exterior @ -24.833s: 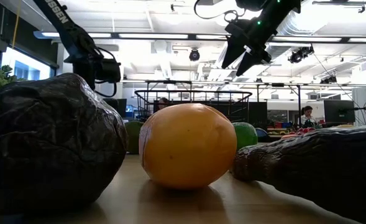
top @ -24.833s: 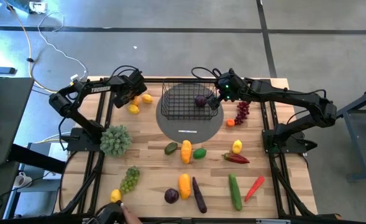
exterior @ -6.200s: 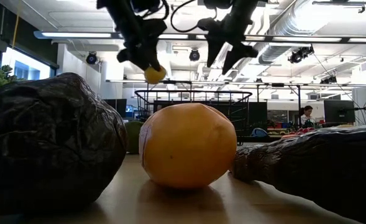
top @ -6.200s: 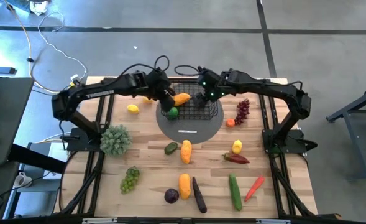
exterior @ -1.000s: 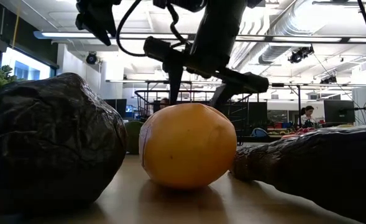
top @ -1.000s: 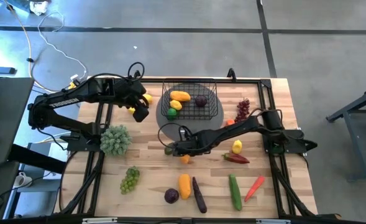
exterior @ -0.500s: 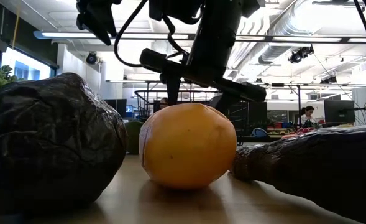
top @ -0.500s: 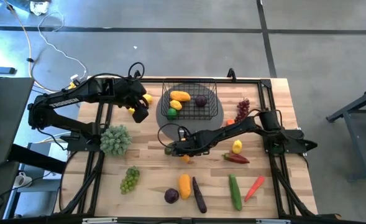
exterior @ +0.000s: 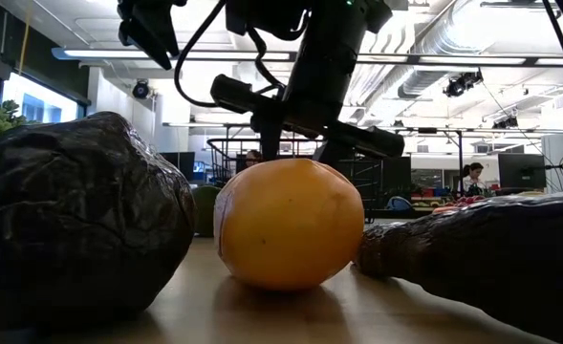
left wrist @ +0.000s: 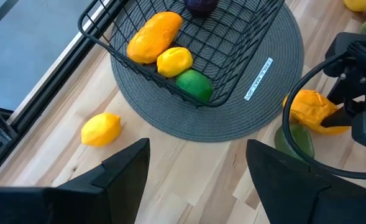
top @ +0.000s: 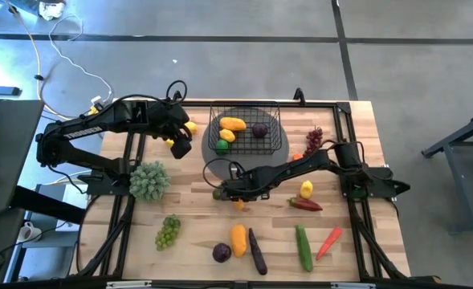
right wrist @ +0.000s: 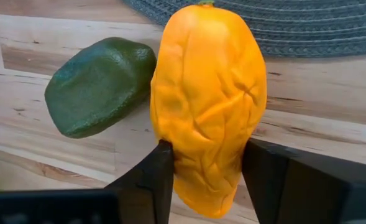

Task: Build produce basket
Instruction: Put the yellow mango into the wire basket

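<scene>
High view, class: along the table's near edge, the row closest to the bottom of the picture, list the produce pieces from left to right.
Green grape bunch → dark purple round fruit → orange oblong fruit → dark purple aubergine → long green cucumber → slim red pepper.

You're working in a robotics lab set in an open, industrial-style hall — the low view shows exposed ceiling ducts (exterior: 424, 43), long strip lights (exterior: 119, 54) and desks with monitors (exterior: 520, 170) far behind, where a person (exterior: 471, 178) sits. From above you see a bare concrete floor (top: 220, 64) with loose cables (top: 55, 56) trailing across it, and a wooden table (top: 196, 221) on a black metal frame, with a dark desk (top: 3, 160) just beside its left edge.
</scene>
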Tool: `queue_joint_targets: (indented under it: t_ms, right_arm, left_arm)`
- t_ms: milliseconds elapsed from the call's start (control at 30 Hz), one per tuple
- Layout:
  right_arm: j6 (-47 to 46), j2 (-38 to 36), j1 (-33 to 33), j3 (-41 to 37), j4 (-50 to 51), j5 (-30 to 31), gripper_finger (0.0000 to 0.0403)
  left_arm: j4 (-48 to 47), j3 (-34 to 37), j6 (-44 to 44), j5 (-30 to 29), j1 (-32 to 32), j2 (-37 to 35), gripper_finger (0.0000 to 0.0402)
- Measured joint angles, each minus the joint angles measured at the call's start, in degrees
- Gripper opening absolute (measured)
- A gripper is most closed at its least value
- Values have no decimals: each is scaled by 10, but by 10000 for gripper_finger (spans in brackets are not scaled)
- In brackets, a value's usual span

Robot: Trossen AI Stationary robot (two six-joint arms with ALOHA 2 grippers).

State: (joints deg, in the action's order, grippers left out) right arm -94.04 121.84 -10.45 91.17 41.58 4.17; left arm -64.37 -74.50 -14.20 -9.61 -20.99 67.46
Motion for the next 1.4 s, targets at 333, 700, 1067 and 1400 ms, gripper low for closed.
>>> queue_joint_targets:
  t_ms: [333, 700, 1067, 1400]
  right_arm:
    - [1, -28, -10, -4, 24, 14, 120]
    - [44, -86, -17, -2, 8, 43, 119]
    - [175, -159, 25, -2, -4, 94, 118]
    - [387, -209, 113, -1, -41, 85, 118]
  left_arm:
    - [0, 0, 30, -8, 0, 0, 257]
    - [0, 0, 50, -13, 0, 0, 257]
    - [1, 0, 31, -13, 0, 0, 257]
    - [0, 0, -34, -13, -1, 0, 257]
